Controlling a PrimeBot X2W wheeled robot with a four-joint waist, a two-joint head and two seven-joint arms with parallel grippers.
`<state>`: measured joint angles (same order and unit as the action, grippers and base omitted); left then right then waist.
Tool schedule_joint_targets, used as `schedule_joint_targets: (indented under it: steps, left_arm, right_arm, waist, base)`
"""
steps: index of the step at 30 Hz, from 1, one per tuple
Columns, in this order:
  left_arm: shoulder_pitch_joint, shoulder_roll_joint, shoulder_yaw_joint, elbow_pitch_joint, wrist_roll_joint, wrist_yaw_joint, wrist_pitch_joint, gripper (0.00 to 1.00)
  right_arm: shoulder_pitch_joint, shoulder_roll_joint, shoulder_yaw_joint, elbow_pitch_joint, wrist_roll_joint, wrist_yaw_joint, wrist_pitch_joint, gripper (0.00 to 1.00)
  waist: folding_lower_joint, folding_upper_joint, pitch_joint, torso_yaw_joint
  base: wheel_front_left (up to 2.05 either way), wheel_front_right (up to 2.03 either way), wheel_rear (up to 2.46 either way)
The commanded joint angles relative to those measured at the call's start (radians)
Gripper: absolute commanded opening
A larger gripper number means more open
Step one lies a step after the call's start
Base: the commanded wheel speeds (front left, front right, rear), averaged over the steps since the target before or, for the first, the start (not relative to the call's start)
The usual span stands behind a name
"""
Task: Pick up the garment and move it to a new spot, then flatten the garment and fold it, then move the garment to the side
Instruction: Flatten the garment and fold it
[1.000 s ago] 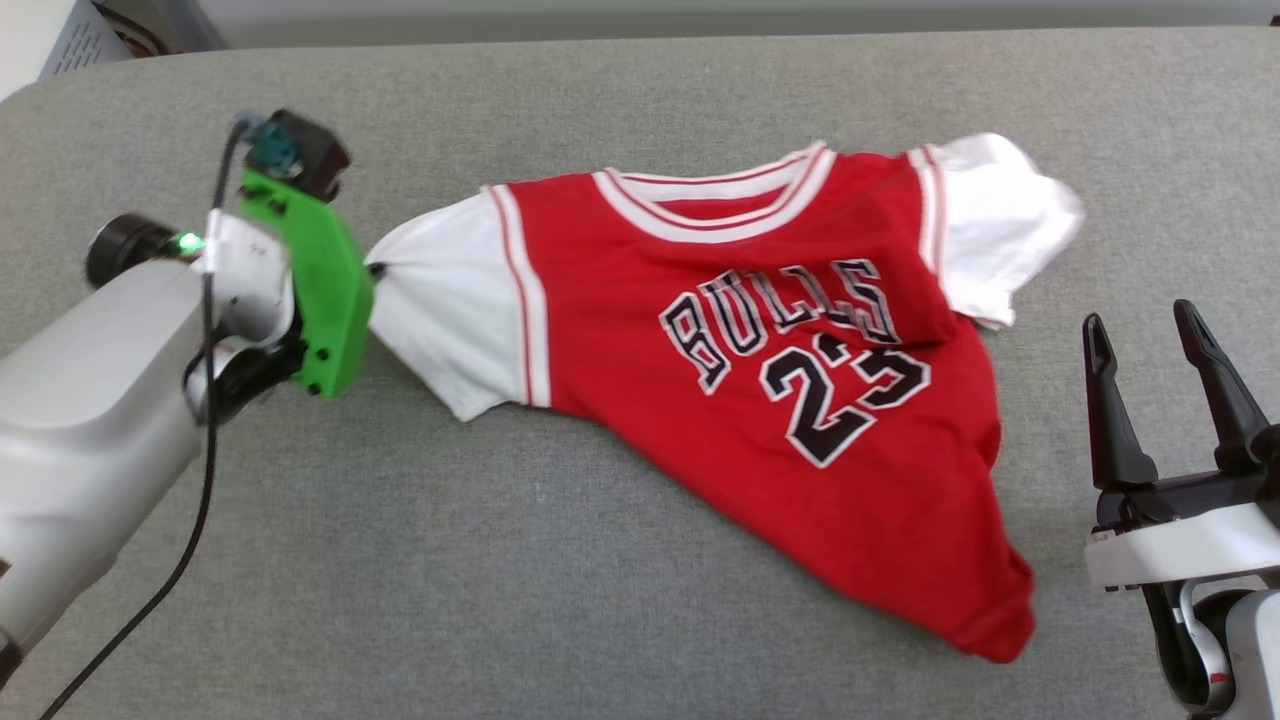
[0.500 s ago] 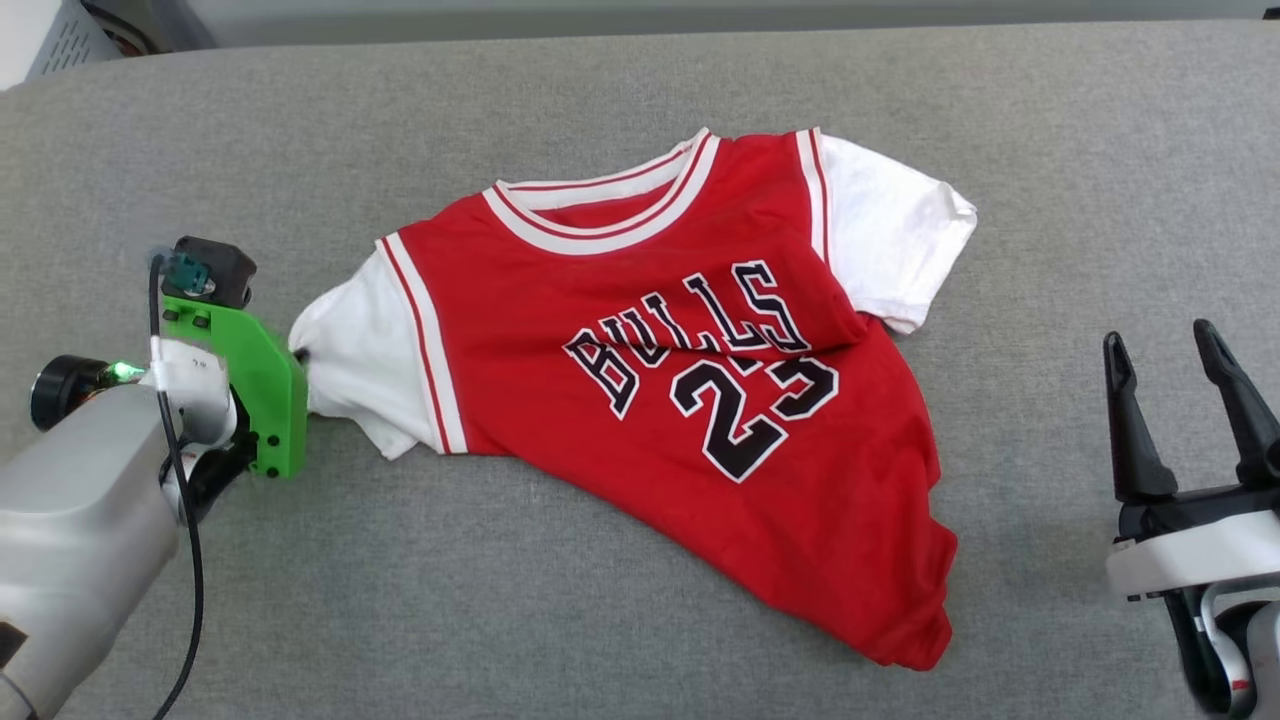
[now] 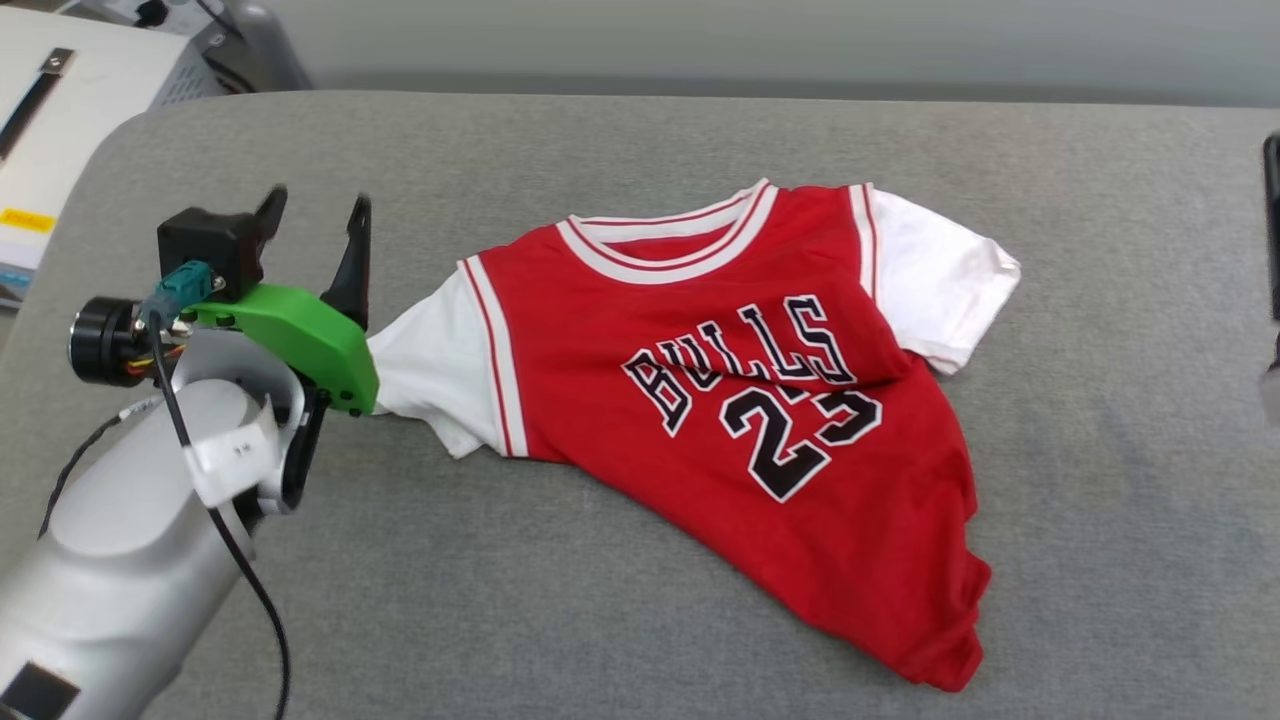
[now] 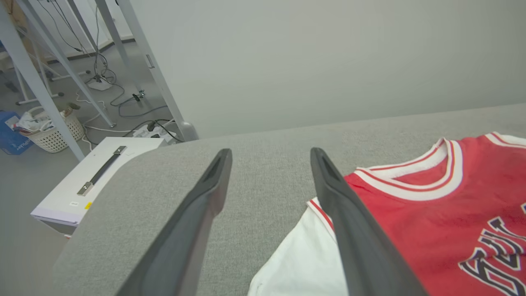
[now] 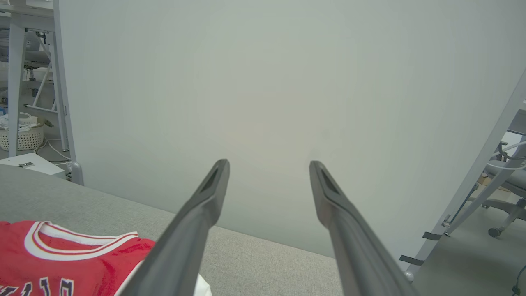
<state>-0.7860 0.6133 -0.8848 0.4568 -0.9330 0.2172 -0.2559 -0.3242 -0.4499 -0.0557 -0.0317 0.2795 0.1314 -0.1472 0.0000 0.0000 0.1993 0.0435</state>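
Compared with half a second before, the left gripper (image 3: 320,197) has let go of the near white sleeve. Its two dark fingers now stand apart and point toward the far edge of the cushion (image 3: 640,140), with nothing between them, as the left wrist view confirms (image 4: 270,151). The head camera has itself shifted, so the whole scene sits differently in the head view. The garment (image 3: 600,330) keeps the same skewed outline. It lies across the middle of the cushion, collar toward the far edge, and its hem is bunched into a point near the front right. The released sleeve ends just beside the gripper's green mount (image 3: 300,335); whether they touch cannot be told. The right gripper (image 5: 268,162) is held with its fingers spread, aimed at a plain pale wall above the far edge, empty. The chest reads "BULLS" over "23" in black, white-outlined block characters, and a crease crosses the numerals. A white box (image 3: 60,110) beyond the far left corner carries a small yellow label, too small to read. The garment is smooth red knit with white sleeves and red-and-white striped trim. The cushion is grey woven fabric with rounded corners. The mount is glossy moulded plastic, and the fingers are matt, tapered and slightly curved.
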Motion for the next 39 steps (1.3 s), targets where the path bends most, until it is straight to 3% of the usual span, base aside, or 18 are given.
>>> schedule_joint_targets:
  steps: [1, 5, 9, 12, 15, 19, 22, 28, 37, 38, 39]
  left_arm:
    - [0.057, -0.012, 0.053, -0.066, 0.065, 0.041, -0.005, 1.00]
    - [0.205, -0.049, 0.213, -0.252, 0.234, 0.138, -0.006, 1.00]
    - [0.335, -0.113, 0.327, -0.380, 0.370, 0.182, -0.006, 1.00]
    - [0.398, -0.165, 0.382, -0.436, 0.454, 0.180, -0.006, 1.00]
    - [0.452, -0.224, 0.423, -0.461, 0.512, 0.149, -0.006, 1.00]
    - [0.481, -0.302, 0.475, -0.468, 0.566, 0.101, -0.006, 1.00]
    - [0.488, -0.352, 0.509, -0.471, 0.603, 0.065, -0.006, 1.00]
    - [0.479, -0.437, 0.582, -0.462, 0.672, -0.007, -0.006, 1.00]
    - [0.483, -0.491, 0.682, -0.432, 0.748, -0.088, -0.006, 1.00]
    - [0.485, -0.495, 0.692, -0.429, 0.756, -0.095, -0.006, 1.00]
    - [0.485, -0.496, 0.702, -0.424, 0.760, -0.102, -0.006, 1.00]
  right_arm:
    - [-0.050, -0.027, 0.017, 0.007, 0.035, -0.001, 0.038, 1.00]
    - [-0.157, -0.132, 0.116, 0.061, 0.144, -0.001, 0.237, 1.00]
    - [-0.260, -0.242, 0.250, 0.128, 0.275, -0.001, 0.490, 1.00]
    - [-0.333, -0.302, 0.336, 0.182, 0.362, -0.001, 0.674, 1.00]
    - [-0.398, -0.344, 0.422, 0.229, 0.446, -0.001, 0.847, 1.00]
    - [-0.474, -0.368, 0.498, 0.283, 0.489, -0.001, 0.984, 1.00]
    - [-0.523, -0.370, 0.539, 0.328, 0.484, -0.001, 1.018, 1.00]
    - [-0.577, -0.343, 0.603, 0.436, 0.460, -0.001, 0.985, 1.00]
    - [-0.523, -0.329, 0.718, 0.506, 0.517, -0.001, 0.931, 1.00]
    - [-0.524, -0.333, 0.723, 0.508, 0.521, -0.001, 0.910, 0.24]
    - [-0.526, -0.336, 0.728, 0.510, 0.520, -0.001, 0.891, 0.00]
  waist:
    - [0.0000, 0.0000, -0.007, 0.037]
    - [0.0000, 0.0000, 0.015, 0.068]
    - [0.0000, 0.0000, 0.052, 0.096]
    - [0.0000, 0.0000, 0.087, 0.117]
    - [0.0000, 0.0000, 0.123, 0.138]
    - [0.0000, 0.0000, 0.173, 0.165]
    - [0.0000, 0.0000, 0.208, 0.184]
    - [0.0000, 0.0000, 0.265, 0.216]
    - [0.0000, 0.0000, 0.272, 0.204]
    - [0.0000, 0.0000, 0.268, 0.198]
    - [0.0000, 0.0000, 0.263, 0.193]
  base:
    - [0.00, 0.00, 0.00]
    - [0.00, 0.00, 0.00]
    - [0.00, 0.00, 0.00]
    - [0.00, 0.00, 0.00]
    - [0.00, 0.00, 0.00]
    - [0.00, 0.00, 0.00]
    - [0.00, 0.00, 0.00]
    - [0.00, 0.00, 0.00]
    - [0.00, 0.00, 0.00]
    - [0.00, 0.00, 0.00]
    - [0.00, 0.00, 0.00]
